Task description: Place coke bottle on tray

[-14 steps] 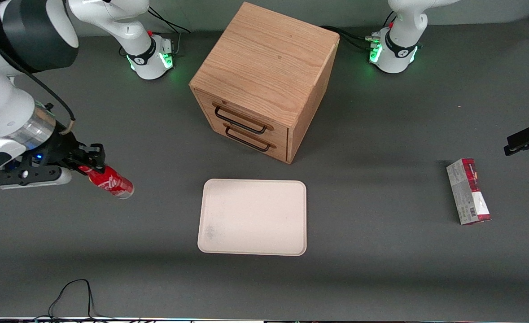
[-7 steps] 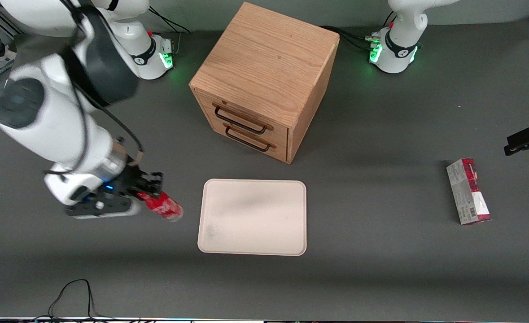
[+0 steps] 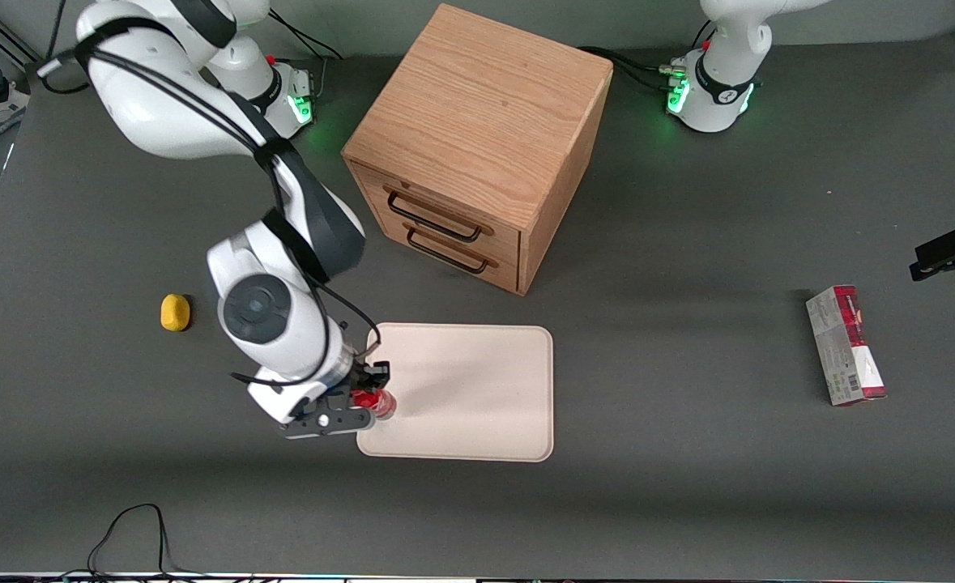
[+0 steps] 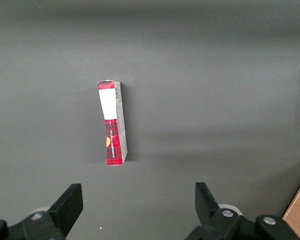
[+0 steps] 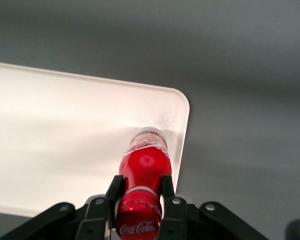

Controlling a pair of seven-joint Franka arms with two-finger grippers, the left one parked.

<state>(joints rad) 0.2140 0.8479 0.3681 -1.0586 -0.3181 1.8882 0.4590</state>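
Note:
My right gripper (image 3: pixel 370 397) is shut on the neck of the small red coke bottle (image 3: pixel 378 401), just under its red cap. It holds the bottle over the cream tray (image 3: pixel 477 397), above the tray's corner that is nearest the front camera at the working arm's end. In the right wrist view the bottle (image 5: pixel 144 167) hangs base down between the two black fingers (image 5: pixel 115 189) of my gripper (image 5: pixel 139 190), over the tray (image 5: pixel 65 150) near its rounded corner. I cannot tell whether the base touches the tray.
A wooden drawer cabinet (image 3: pixel 477 146) with two black handles stands farther from the front camera than the tray. A yellow lump (image 3: pixel 175 312) lies toward the working arm's end. A red-and-grey carton box (image 3: pixel 846 346) lies toward the parked arm's end, also in the left wrist view (image 4: pixel 112 122).
My gripper has carried the bottle from the working arm's end of the table to over the tray's near corner. The bottle has turned from slanted to roughly upright. The yellow lump is now uncovered.

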